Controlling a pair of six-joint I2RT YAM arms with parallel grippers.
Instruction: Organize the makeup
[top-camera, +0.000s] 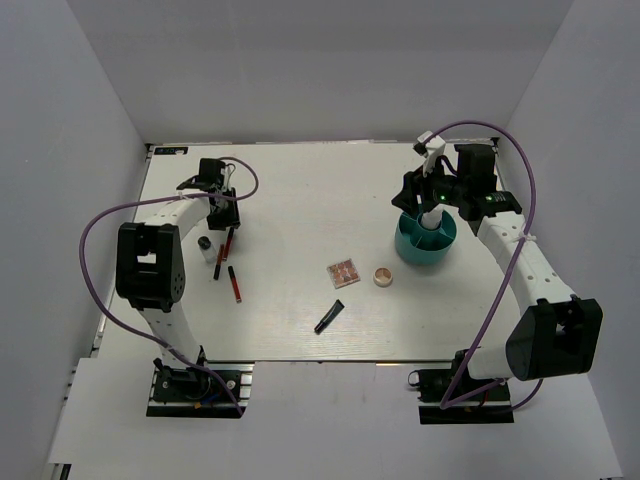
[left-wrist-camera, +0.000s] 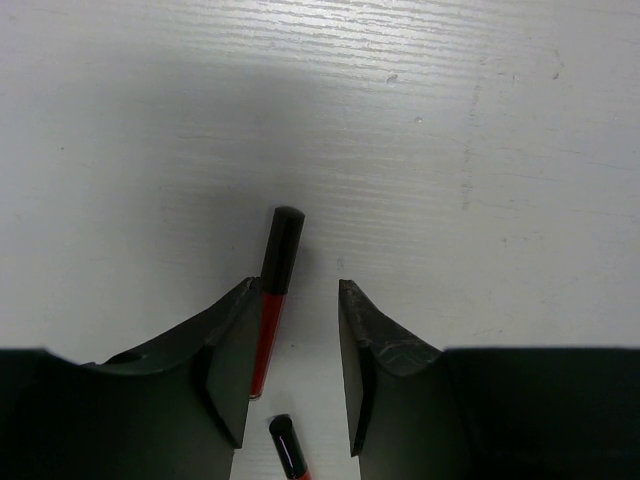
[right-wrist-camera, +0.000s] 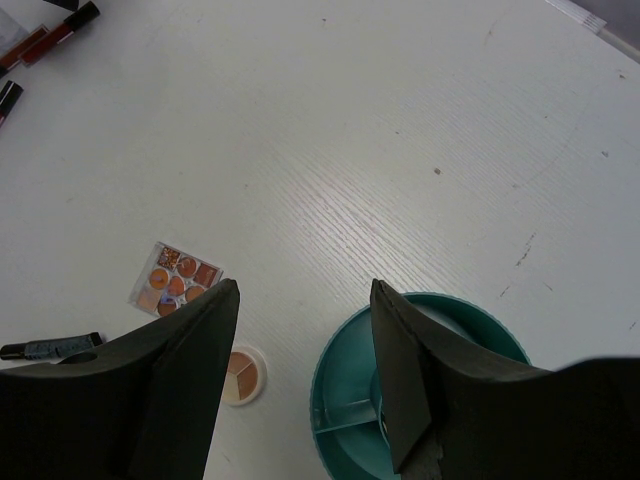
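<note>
My left gripper (top-camera: 222, 203) is open at the far left, low over a thin red-black pencil (top-camera: 221, 256). In the left wrist view that pencil (left-wrist-camera: 272, 300) lies on the table between my fingers, close against the left fingertip (left-wrist-camera: 235, 320), and my gripper (left-wrist-camera: 295, 292) holds nothing. A second red-black pencil (left-wrist-camera: 288, 450) lies just in front of it (top-camera: 236, 285). A small white bottle (top-camera: 209, 250) stands beside them. The square palette (top-camera: 343, 272), round compact (top-camera: 383, 276) and black tube (top-camera: 328, 316) lie mid-table. My right gripper (right-wrist-camera: 305, 290) is open and empty above the teal cup (right-wrist-camera: 345, 400).
The teal cup (top-camera: 425, 240) stands at the right of the table, with a divider inside. The right wrist view also shows the palette (right-wrist-camera: 176, 280), compact (right-wrist-camera: 241, 374) and black tube (right-wrist-camera: 50, 347). Grey walls enclose the table on three sides.
</note>
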